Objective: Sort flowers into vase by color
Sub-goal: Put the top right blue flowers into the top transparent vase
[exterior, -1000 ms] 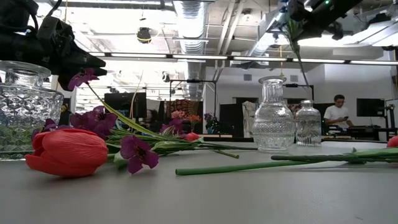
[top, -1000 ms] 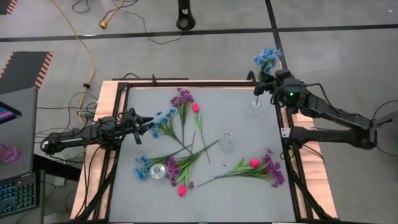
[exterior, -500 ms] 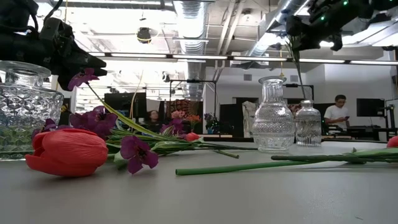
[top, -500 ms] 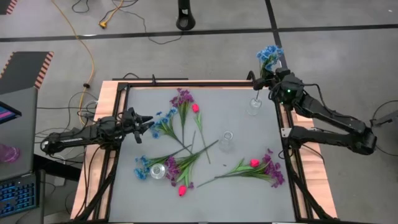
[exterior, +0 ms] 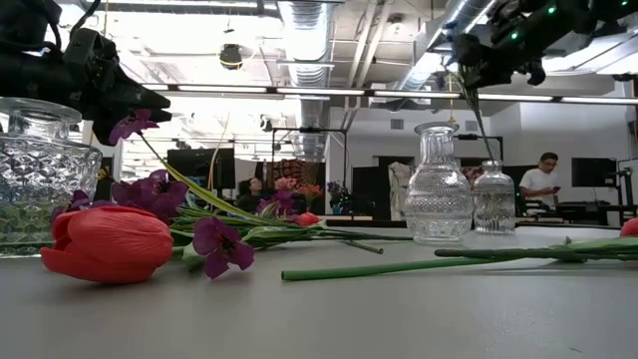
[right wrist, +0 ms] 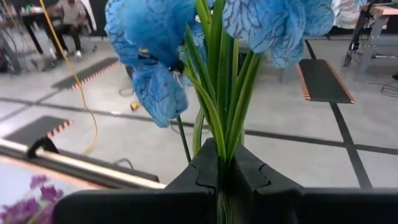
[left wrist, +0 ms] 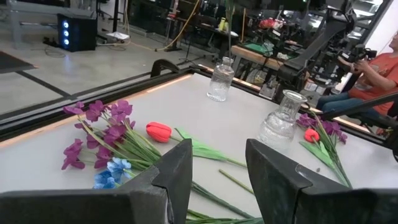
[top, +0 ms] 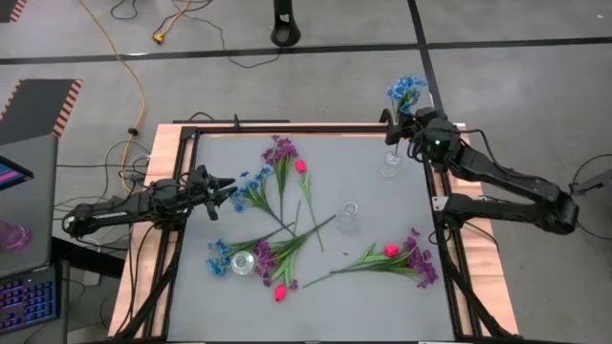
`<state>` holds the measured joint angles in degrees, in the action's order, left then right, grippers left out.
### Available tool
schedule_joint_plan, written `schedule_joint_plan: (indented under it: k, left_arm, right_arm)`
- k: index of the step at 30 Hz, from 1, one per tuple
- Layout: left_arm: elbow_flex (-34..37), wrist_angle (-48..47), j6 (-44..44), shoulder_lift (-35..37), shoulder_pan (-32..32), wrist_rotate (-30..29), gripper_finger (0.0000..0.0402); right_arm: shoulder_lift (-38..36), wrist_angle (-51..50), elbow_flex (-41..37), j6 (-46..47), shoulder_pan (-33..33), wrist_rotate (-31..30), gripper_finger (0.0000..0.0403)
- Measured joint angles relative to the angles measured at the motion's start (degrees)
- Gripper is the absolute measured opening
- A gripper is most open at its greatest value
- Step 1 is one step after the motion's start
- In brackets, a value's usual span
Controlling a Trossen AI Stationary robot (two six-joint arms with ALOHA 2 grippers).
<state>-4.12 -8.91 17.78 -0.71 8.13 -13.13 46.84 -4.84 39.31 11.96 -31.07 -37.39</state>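
Note:
My right gripper [top: 413,130] hangs over the table's far right corner, shut on a blue sprig whose blossoms [top: 408,91] stand above it. A small glass vase [top: 390,163] stands just beneath; in the low view the sprig's stem [exterior: 478,110] slants down toward this vase's mouth [exterior: 493,166]. My left gripper [top: 229,189] is open at the left edge, next to a blue bunch [top: 253,186] lying on the table. More blue, purple [top: 280,150] and pink-red [top: 300,165] flowers lie flat there. A second vase [top: 349,218] stands mid-table and a third [top: 243,263] near left. My right gripper pinches the blue sprig's bundled green stems [right wrist: 221,158] between its two fingers, just below the blossoms [right wrist: 155,43]. The fingers come roughly level from the table's right and lie across the stems. The sprig is upright and lifted clear of the table, its long stem hanging below the fingers.
A dark frame [top: 287,129] with wooden borders runs round the grey table. Purple and pink-red sprigs [top: 397,258] lie near the right edge, and a red tulip [exterior: 105,244] lies close to the low camera. People sit in the room beyond [exterior: 540,178].
My right gripper has come down a little over the far right vase, carrying the blue sprig with it and staying shut. My left arm and the flowers on the table have kept still.

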Motion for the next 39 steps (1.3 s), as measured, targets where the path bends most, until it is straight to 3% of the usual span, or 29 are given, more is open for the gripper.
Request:
schedule_joint_plan:
  k: [11,33,39]
  left_arm:
    - [-0.01,0.0,0.0,0.02,0.01,0.02,0.0137]
    - [0.0,0.0,0.0,0.0,0.01,0.04,0.0137]
    - [0.0,0.0,0.0,0.0,-0.01,0.04,0.0137]
  right_arm:
    - [5.34,-0.79,0.0,0.08,0.72,-0.07,0.0044]
    - [5.21,-1.04,0.05,-1.93,0.71,0.0,0.0057]
    - [5.21,-14.79,5.2,0.47,0.72,0.16,0.0071]
